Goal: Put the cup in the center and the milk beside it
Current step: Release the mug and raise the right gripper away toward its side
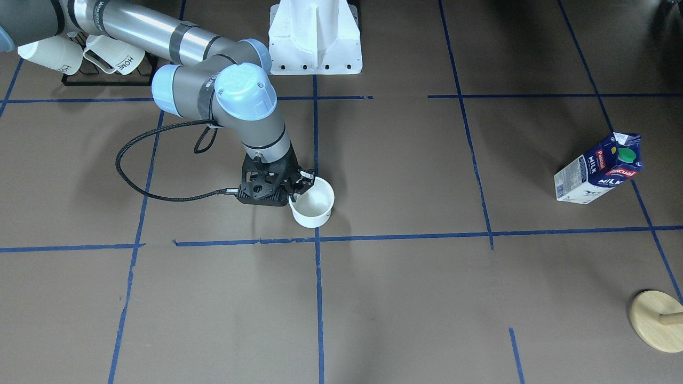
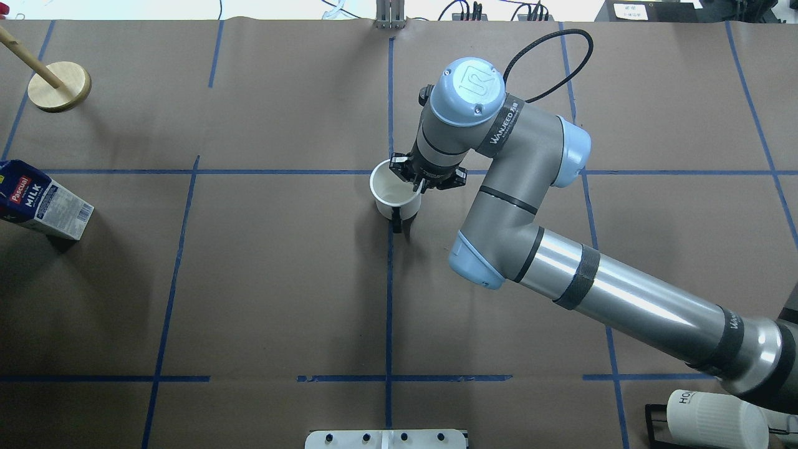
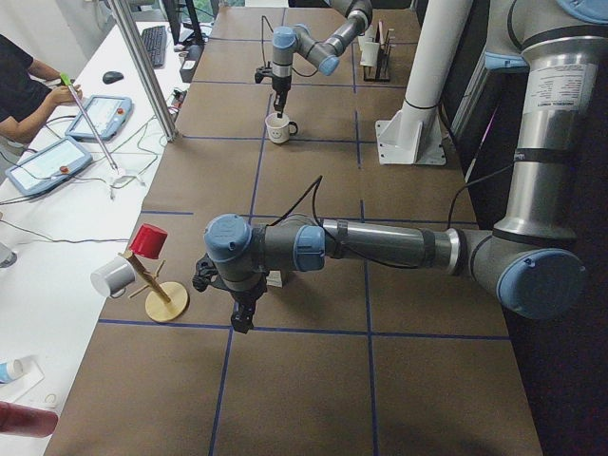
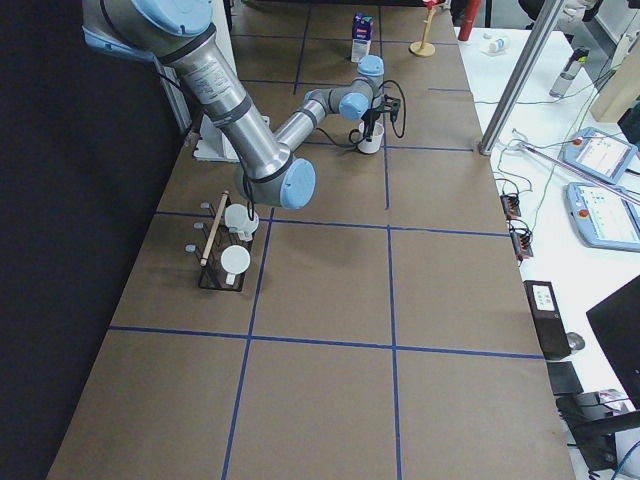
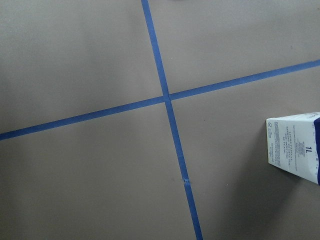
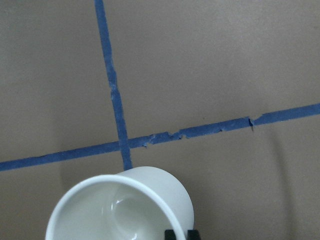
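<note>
Closest to the right wrist lens, the cup (image 6: 120,210) stands just beside the tape crossing that marks the center (image 6: 122,144). From the overhead view's left: the milk (image 2: 37,199) stands upright at the table's far end, well apart. Probably heavy if full, with card walls that give, it wants a hold across its flat sides below the gable. The glazed cup looks stiff, light, slippery and breakable. Right gripper (image 2: 416,185) is pinched on its rim wall. Left gripper (image 3: 242,319) hovers near the milk; parted or not, I cannot tell.

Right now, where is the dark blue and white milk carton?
The carton stands at the overhead view's far left edge, nearest the round wooden stand.
</note>
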You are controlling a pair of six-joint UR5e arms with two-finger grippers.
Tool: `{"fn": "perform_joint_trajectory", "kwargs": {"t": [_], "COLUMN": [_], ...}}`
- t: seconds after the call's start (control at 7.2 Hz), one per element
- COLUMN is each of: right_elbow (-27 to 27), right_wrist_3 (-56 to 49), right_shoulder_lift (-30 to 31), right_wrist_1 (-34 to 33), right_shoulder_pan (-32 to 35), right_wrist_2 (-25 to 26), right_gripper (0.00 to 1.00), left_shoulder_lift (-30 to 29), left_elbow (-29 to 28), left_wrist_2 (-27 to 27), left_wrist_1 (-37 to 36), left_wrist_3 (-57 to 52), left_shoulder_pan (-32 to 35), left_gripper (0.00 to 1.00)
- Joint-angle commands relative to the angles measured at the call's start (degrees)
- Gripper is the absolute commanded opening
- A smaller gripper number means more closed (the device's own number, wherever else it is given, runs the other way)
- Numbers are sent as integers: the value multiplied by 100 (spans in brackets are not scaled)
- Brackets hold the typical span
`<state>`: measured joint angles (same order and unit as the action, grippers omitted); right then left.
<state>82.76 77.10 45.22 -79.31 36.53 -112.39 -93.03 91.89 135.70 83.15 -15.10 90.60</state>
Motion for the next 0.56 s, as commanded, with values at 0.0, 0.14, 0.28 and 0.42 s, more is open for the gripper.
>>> {"fn": "perform_joint_trajectory", "kwargs": {"t": [0.0, 0.14, 0.28, 0.42], "right_elbow": [257, 867, 1413, 1697], "right_wrist_3": [-37, -55, -177, -726], "right_shoulder_lift": [144, 589, 1133, 1634], "right_wrist_1": [-40, -101, -171, -172], "right_shoulder_pan": [143, 361, 772, 1246], "right_wrist_2": [-63, -185, -717, -1123], "right_gripper": [100, 100, 100, 100], "left_shoulder_lift": [-14, -5, 4, 135], "left_elbow": [135, 258, 503, 696], "left_wrist_2": [26, 87, 114, 393], "left_wrist_1": [9, 0, -87, -88], "left_wrist_3": [16, 85, 121, 443], "left_shoulder_pan": [1, 1, 1, 19], "left_gripper": [100, 100, 100, 100]}}
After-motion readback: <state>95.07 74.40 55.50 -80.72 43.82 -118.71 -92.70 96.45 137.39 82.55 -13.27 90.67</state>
